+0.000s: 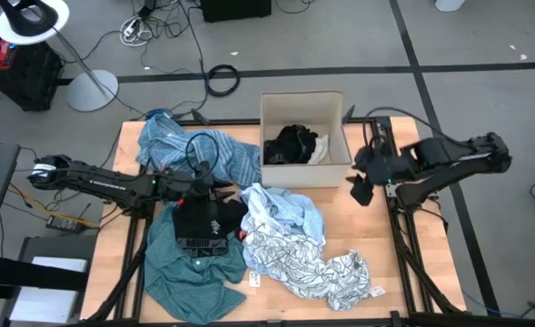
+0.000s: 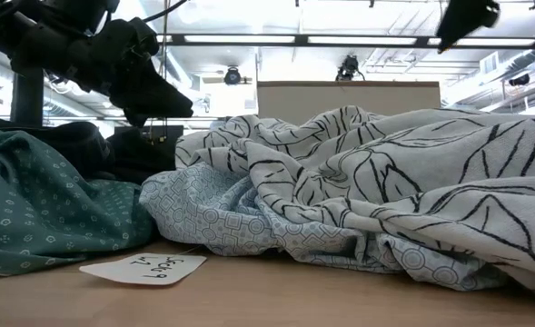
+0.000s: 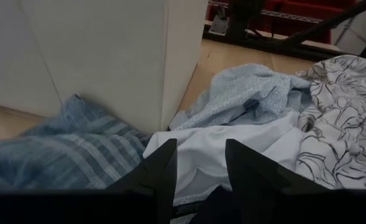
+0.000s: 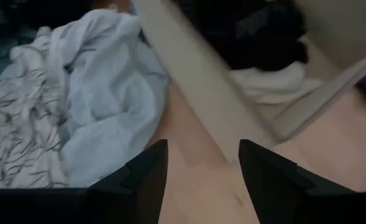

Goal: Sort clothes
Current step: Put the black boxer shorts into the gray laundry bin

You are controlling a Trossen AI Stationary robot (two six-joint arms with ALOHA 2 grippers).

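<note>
**Mostly unsorted: clothes still heaped on the desk, both jaws empty**

Nearest the front edge of the desk [image 1: 403,263] lies a small white tag [image 2: 144,268], just before the heap. Behind it the white-grey patterned cloth [image 1: 308,263] sprawls across the front right, its black leaf lines filling much of the low view. The teal shirt [image 1: 190,272] covers the front left corner, touching a black garment [image 1: 203,222] that lies on its upper part. Between the patterned cloth and the box, the pale blue shirt [image 1: 285,211] is bunched up and lies partly under the patterned cloth's edge.

The left gripper [image 3: 198,171] hangs over the middle of the heap, above the black garment; its jaws stand apart with nothing between them, pointed at a white fold of cloth beside the box corner. The blue striped cloth [image 1: 194,150] is spread at the back left, reaching the box's side.

Farther back, the cardboard box [image 1: 338,168] stands at the rear centre, holding dark clothing and a white piece [image 1: 320,150]. The right gripper [image 4: 201,165] hovers off the box's right side above bare wood, jaws parted and holding nothing.
</note>
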